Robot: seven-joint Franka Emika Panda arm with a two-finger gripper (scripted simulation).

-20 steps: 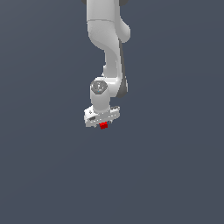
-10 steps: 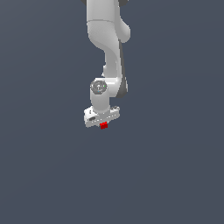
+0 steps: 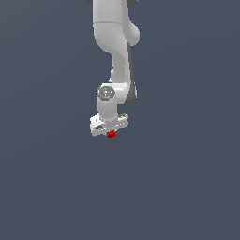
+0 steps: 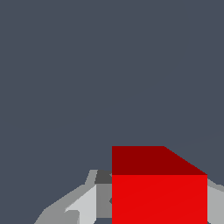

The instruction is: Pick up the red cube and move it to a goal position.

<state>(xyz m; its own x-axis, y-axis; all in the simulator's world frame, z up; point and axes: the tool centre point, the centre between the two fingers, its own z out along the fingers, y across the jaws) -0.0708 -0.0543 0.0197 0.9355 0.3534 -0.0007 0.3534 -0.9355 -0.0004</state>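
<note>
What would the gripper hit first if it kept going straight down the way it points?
Probably nothing but the plain grey surface. The gripper points down with the red cube between its fingers, and the wrist view shows no other object ahead; depth is unclear.

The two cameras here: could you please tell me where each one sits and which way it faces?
Exterior view: off the arm, facing the white arm, its gripper and the red cube against plain grey.
Wrist view: mounted on the wrist, looking past a grey finger at the red cube, which shows large here.
Shared: the red cube at the gripper.
</note>
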